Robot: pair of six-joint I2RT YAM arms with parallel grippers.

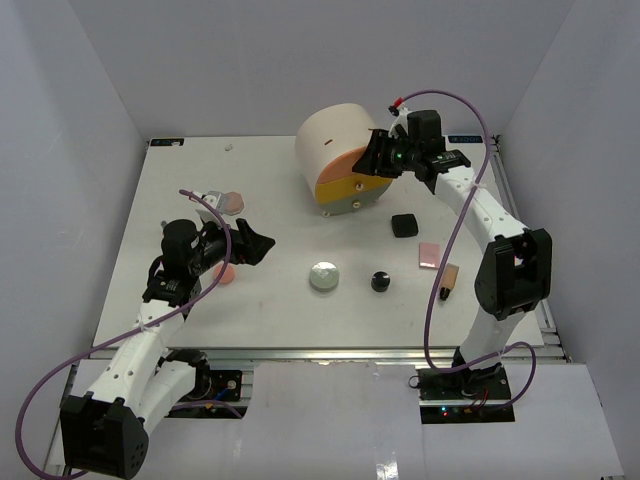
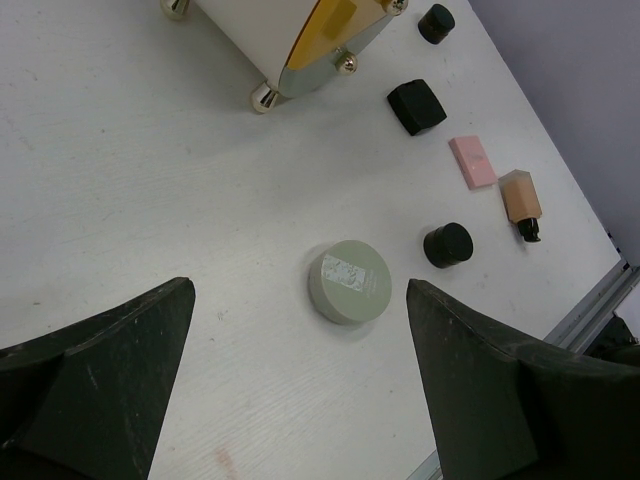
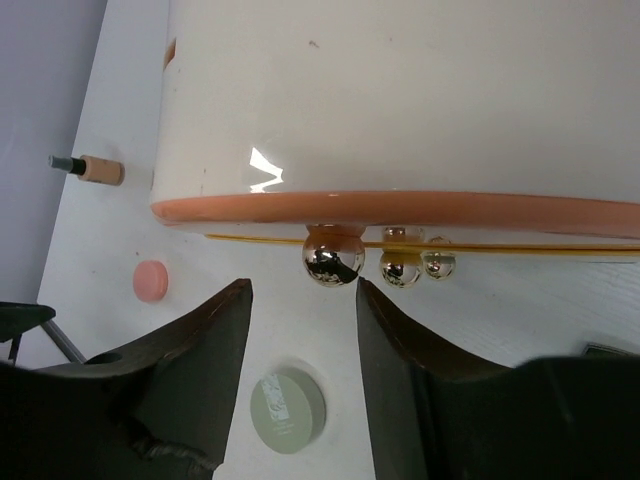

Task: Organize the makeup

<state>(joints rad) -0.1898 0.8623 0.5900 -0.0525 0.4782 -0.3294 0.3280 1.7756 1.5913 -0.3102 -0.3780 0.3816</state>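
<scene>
**Left gripper (image 1: 262, 245) spread wide; right gripper (image 1: 377, 156) at a drum knob**

Left wrist view: two dark fingers (image 2: 100, 370) fill the lower corners, set far apart, jaws open. Centred in the gap, on the white table (image 2: 120, 180), lies the silver-white round compact (image 2: 347, 281), flat, lid up. A black round jar (image 2: 446, 245) stands right of it. Near the right edge a tan tube (image 2: 521, 200) lies on its side, dark cap toward the bottom of the frame. The pink flat palette (image 2: 472, 162) is just beside the tube, to its upper left. The black square case (image 2: 416, 106) sits above that, and a second black jar (image 2: 436, 23) is at the top edge. The cream drum (image 2: 290, 40) is at top centre, standing on gold ball feet (image 2: 263, 97).

Top view: the left gripper hovers at centre-left, pointing right, well apart from the compact. One pink disc (image 1: 225, 272) shows at its lower left, against the arm. Another pink disc (image 1: 232, 201) lies above it. Compact and jar sit mid-frame. Case, palette and tube form a loose group to the right, none touching.

Right wrist view: the right fingers (image 3: 190, 370) are parted. A gold knob (image 3: 333, 254) on the orange drawer (image 3: 450, 210) sits just at the mouth of the gap, not clamped. Whether a tip touches it cannot be told. A second tan tube (image 3: 90, 168) lies at upper left.
</scene>
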